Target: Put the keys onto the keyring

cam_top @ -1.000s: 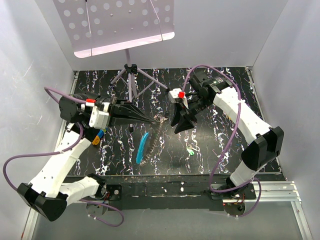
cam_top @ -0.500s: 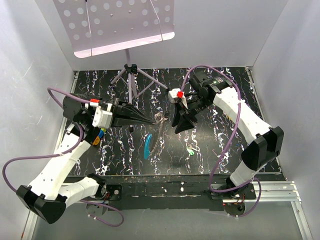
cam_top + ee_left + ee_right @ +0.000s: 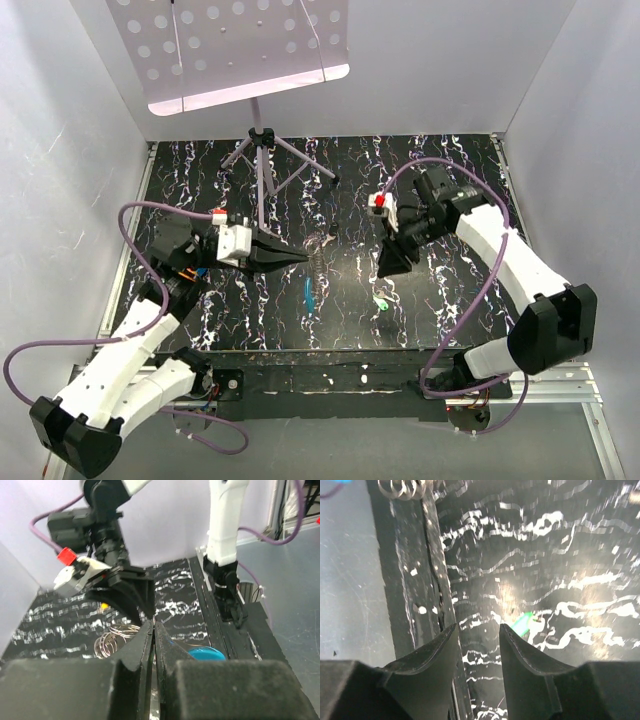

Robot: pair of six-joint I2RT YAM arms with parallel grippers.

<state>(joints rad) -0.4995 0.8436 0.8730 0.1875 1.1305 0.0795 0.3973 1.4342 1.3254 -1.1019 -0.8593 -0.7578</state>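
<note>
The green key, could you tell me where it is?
In the top view, the green key lies on the table, right of centre, just nearer than the right gripper.

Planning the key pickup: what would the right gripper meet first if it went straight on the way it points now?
Probably the green key on the table: it lies just ahead of the open right gripper, slightly off centre. Depth is unclear; bare table may come first.
</note>
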